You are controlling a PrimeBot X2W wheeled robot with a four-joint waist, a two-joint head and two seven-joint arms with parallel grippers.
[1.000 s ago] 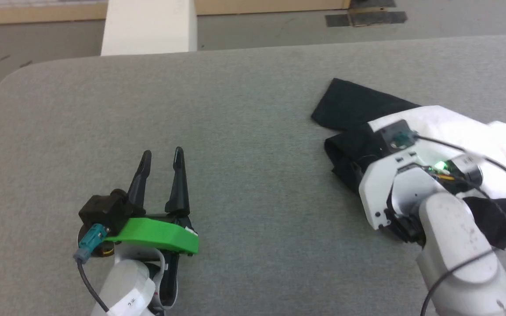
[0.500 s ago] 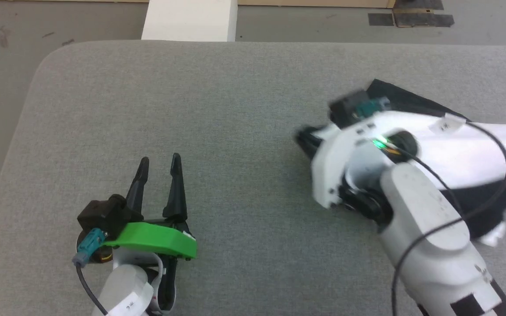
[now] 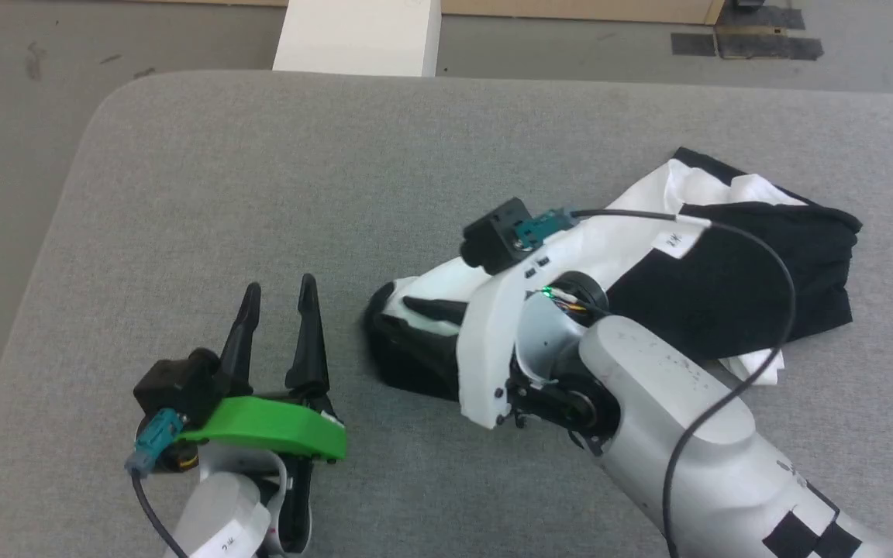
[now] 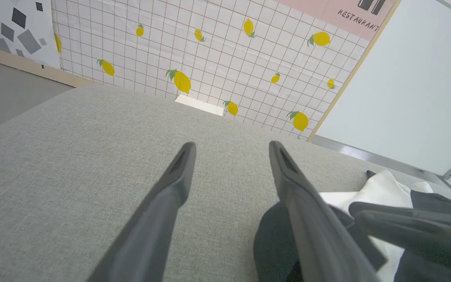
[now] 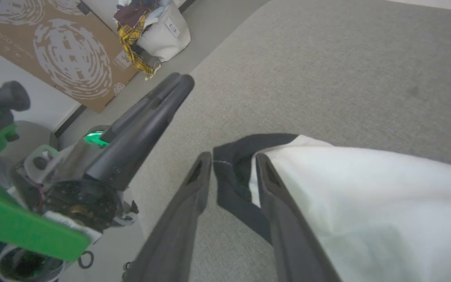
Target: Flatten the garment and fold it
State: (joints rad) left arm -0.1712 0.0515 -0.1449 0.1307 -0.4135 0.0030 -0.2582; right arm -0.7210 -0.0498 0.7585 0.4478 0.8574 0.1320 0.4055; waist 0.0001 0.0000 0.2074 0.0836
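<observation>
Right gripper, with its long tapering dark fingers, has hauled one corner of the soft white cloth shirt with black sleeves and black trim leftward across the grey fabric-covered table. A second ago that shirt sat as a compact heap at the right of the head view. The camera has swung since then, but measured against the pale block beyond the table the leading edge really has travelled. It now lies just beside the left gripper, which hangs low over the bare table, jaws spread wide and empty. The right jaws stand partly apart, with the black trim lying between them in the right wrist view. Whether they still pinch it or have let it go I cannot tell. As I read it, this is still the flattening stage: one edge is drawn out, but the far end stays bunched, with a black sleeve lapped over the white body, and no fold has begun. The shirt looks thin and limp. Its white panel is pulled fairly smooth near the fingers, while the matte black parts sag in rounded creases. The table cover is a coarse, even weave with a rounded corner, likely grippy enough to hold spread fabric. The fingers look hard and smooth, and a glossy green plastic bracket sits on the left wrist.
</observation>
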